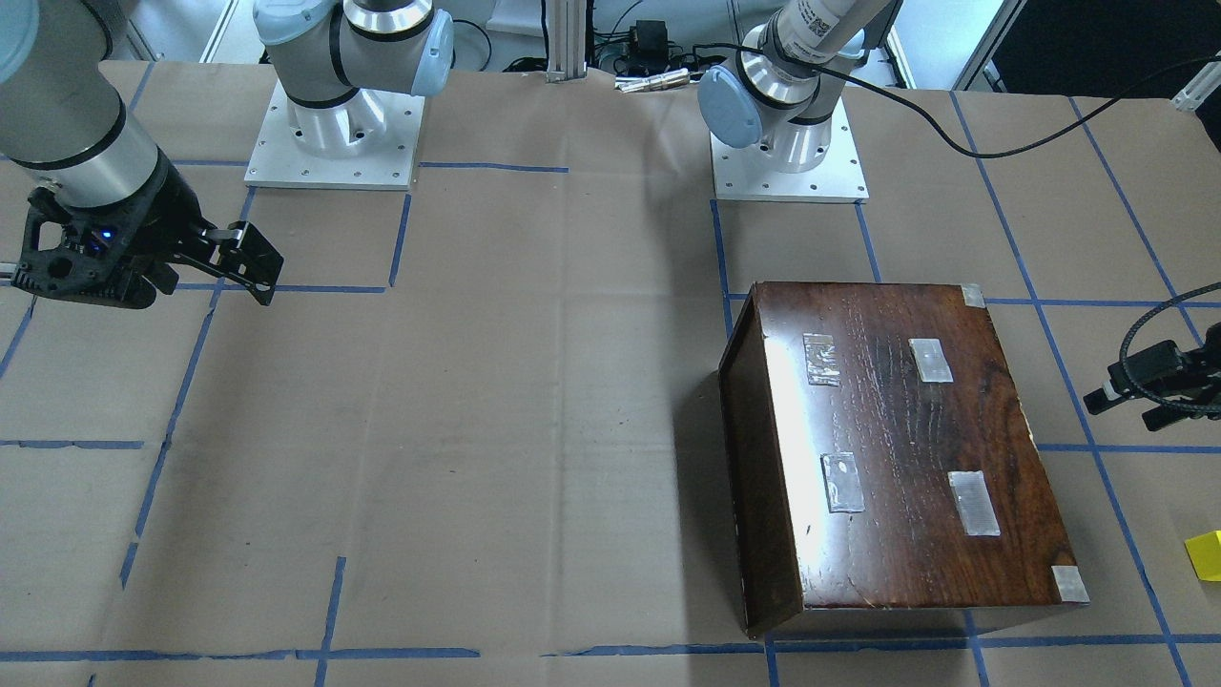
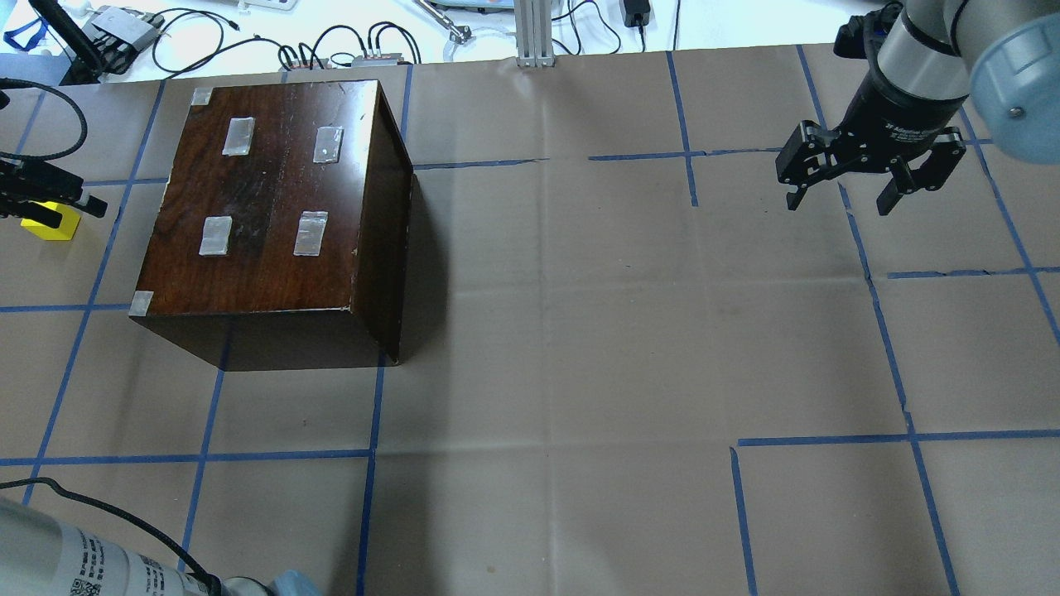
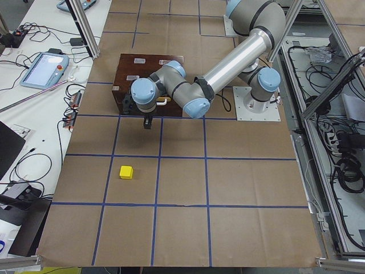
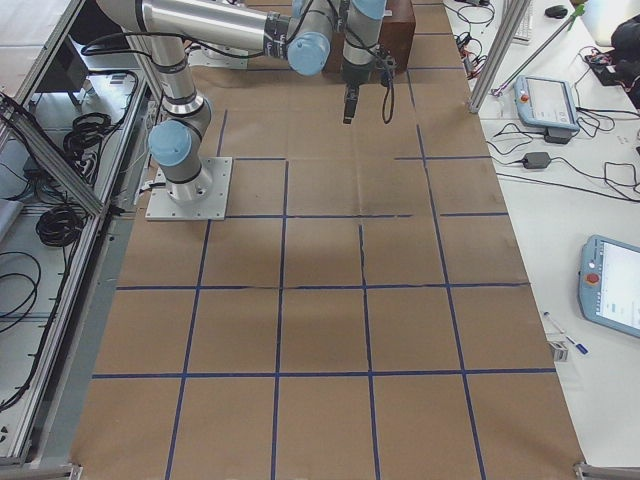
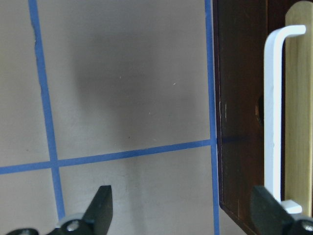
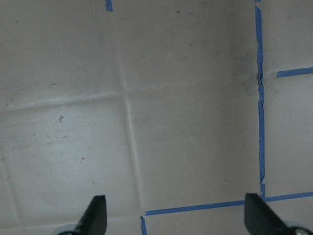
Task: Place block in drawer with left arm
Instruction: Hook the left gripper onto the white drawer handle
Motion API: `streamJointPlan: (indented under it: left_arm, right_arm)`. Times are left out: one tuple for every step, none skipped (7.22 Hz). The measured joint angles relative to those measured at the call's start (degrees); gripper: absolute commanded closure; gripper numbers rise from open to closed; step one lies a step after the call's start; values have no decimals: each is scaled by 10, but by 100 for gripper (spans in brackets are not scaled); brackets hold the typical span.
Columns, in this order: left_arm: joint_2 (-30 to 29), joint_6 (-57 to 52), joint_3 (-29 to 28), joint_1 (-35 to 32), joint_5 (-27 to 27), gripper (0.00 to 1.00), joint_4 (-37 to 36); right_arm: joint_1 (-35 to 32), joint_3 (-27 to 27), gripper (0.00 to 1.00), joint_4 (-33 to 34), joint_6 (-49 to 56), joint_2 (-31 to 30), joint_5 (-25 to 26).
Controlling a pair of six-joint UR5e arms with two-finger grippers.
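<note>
The yellow block (image 2: 51, 225) lies on the paper left of the dark cabinet (image 2: 265, 190); it also shows in the front view (image 1: 1204, 555) and the left side view (image 3: 126, 172). My left gripper (image 2: 50, 199) hovers open and empty between cabinet and block. In its wrist view, between its fingertips (image 5: 183, 210), lies bare paper, and the block is out of view. The cabinet's dark front (image 5: 239, 98) with a white bar handle (image 5: 274, 122) is at the right there. No drawer stands open. My right gripper (image 2: 836, 199) is open and empty far to the right.
The table is covered in brown paper with blue tape lines (image 2: 546, 447). Both arm bases (image 1: 334, 134) stand at the robot's edge of the table. Cables and devices (image 2: 356, 50) lie beyond the far table edge. A loose black cable (image 1: 1154, 315) loops at my left wrist.
</note>
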State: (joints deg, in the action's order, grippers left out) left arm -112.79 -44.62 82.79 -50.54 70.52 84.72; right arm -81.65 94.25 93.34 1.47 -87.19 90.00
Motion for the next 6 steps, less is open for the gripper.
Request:
streamJointPlan:
  left_arm:
    - [-6,0,-1,-1,-33,1,2]
    - [-14,1,-2,-2,-49,1,2]
    - [-22,3,-3,-5,-55,1,3]
    - [-28,7,-3,-10,-57,1,3]
    - [-31,19,-2,-16,-57,1,3]
    - [-32,36,-1,-21,-55,1,2]
  right_arm:
    - [0,0,0,0,0,0,0]
    - [0,0,0,0,0,0,0]
    - [0,1,0,0,-1,0,0]
    - [0,0,0,0,-1,0,0]
    - [0,0,0,0,-1,0,0]
    - [0,0,0,0,0,0,0]
